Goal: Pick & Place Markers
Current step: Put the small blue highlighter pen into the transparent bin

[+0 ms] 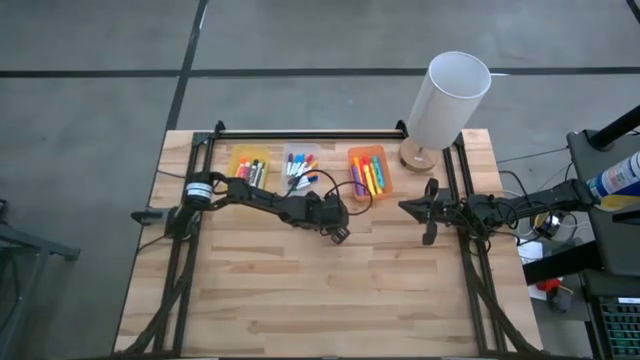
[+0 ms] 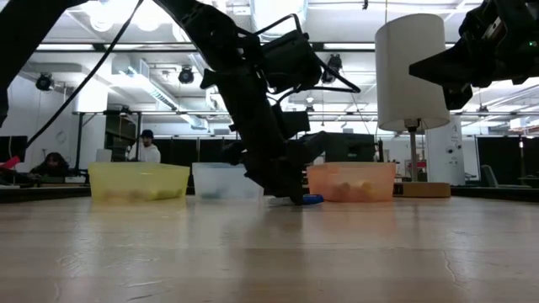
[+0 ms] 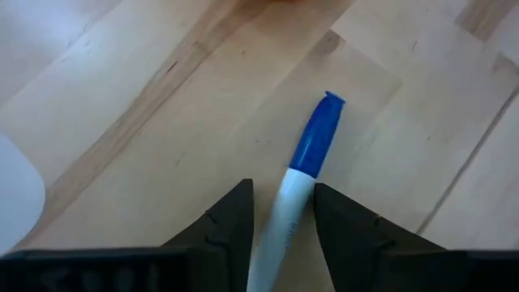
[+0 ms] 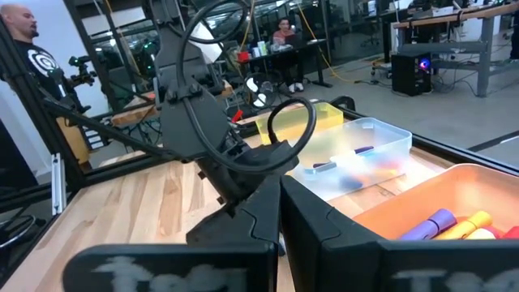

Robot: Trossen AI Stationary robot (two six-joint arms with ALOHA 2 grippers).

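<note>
A marker point(image 3: 315, 142) with a white body and a blue cap sits between the fingers of my left gripper point(image 3: 282, 191), which is part open around it over the middle of the table point(image 1: 335, 232), in front of the bins. In the low view the blue cap point(image 2: 312, 199) is down at the table top. More markers lie in the yellow bin point(image 1: 248, 165), the clear bin point(image 1: 300, 165) and the orange bin point(image 1: 369, 172). My right gripper point(image 1: 404, 208) waits shut at the table's right side, holding nothing. My left gripper has the marker's white body point(image 3: 285, 212) between its two fingers, behind the blue cap. The fingers slant down from above and lie along the marker. The marker sticks out past the fingertips, lying flat on the table.
The three bins stand in a row at the table's far side. A lamp with a white shade point(image 1: 445, 100) stands at the far right corner. Bare wood lies toward the near edge point(image 1: 330, 310). People sit at desks in the room behind.
</note>
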